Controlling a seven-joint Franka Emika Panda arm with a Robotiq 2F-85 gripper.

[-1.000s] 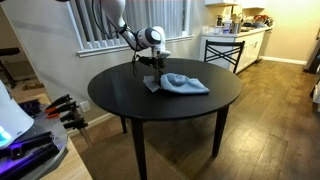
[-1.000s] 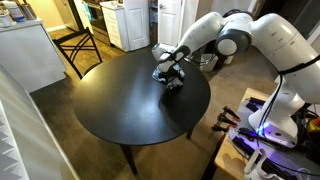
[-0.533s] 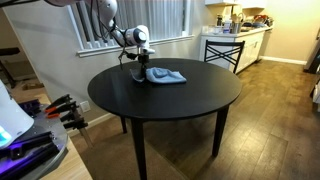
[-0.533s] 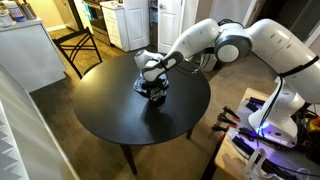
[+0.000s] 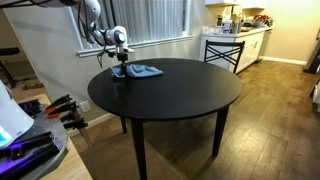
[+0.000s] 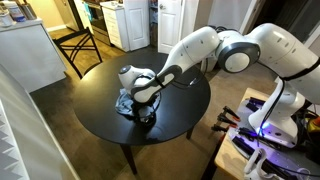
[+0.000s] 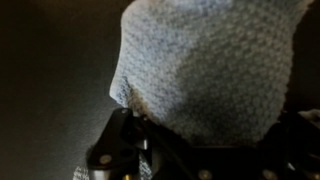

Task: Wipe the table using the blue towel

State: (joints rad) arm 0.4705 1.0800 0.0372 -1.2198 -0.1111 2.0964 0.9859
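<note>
A round black table (image 5: 170,100) carries a pale blue knitted cloth towel (image 5: 146,70) near its far left edge, in an exterior view. The white arm's black gripper (image 5: 120,69) stands at the towel's left end, and the wrist view shows its fingers grasping a bunched fold of the cloth. The towel looks light, soft and floppy, likely to crumple when dragged, so a gathered edge pressed down seems the best hold.

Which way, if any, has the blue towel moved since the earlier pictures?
Yes. In an exterior view the towel has slid left across the table, from near its middle toward the rim below the window, along with the hand.
</note>
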